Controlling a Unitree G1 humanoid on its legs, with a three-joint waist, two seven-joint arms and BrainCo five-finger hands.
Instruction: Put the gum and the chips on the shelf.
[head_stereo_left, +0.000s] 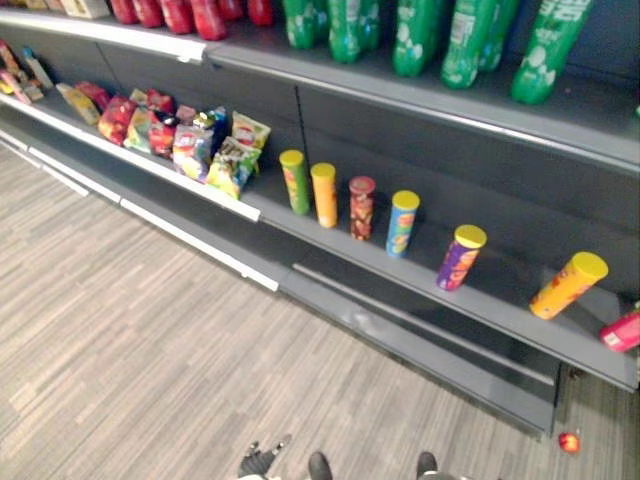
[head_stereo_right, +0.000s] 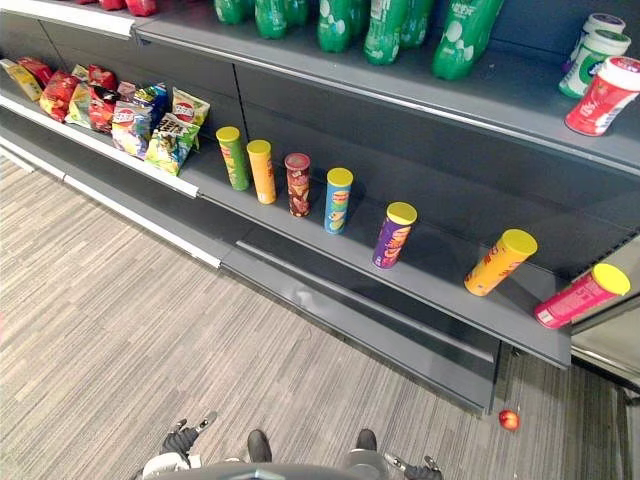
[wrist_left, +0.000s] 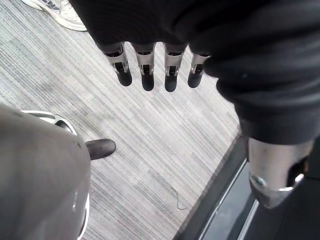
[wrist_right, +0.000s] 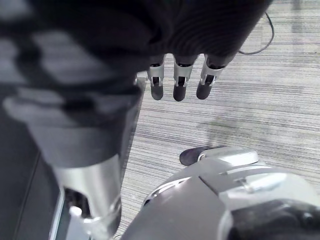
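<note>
While the robot stands facing the store shelving, both arms hang low at its sides: the left hand (wrist_left: 165, 30) points straight down at the grey striped floor (wrist_left: 150, 135), its fingers (wrist_left: 145, 75) released and straight with nothing in them, and the right hand (wrist_right: 185, 30) hangs the same way, fingers (wrist_right: 180, 82) slack and empty. The chip cans (head_stereo_right: 338, 200) stand in a spaced row on the middle shelf (head_stereo_right: 440, 270); the orange can (head_stereo_right: 500, 262) and the pink can (head_stereo_right: 582, 295) at the right end stand upright. The gum tubs (head_stereo_right: 598, 45) sit on the upper shelf (head_stereo_right: 500, 90), at its right, past a line of green bottles (head_stereo_right: 390, 25). Snack bags (head_stereo_right: 150, 120) crowd the middle shelf's left part. A small red thing (head_stereo_right: 509, 419) lies on the floor below the shelving's right end, and a person's white shoe (wrist_left: 55, 12) shows beyond the left hand.
</note>
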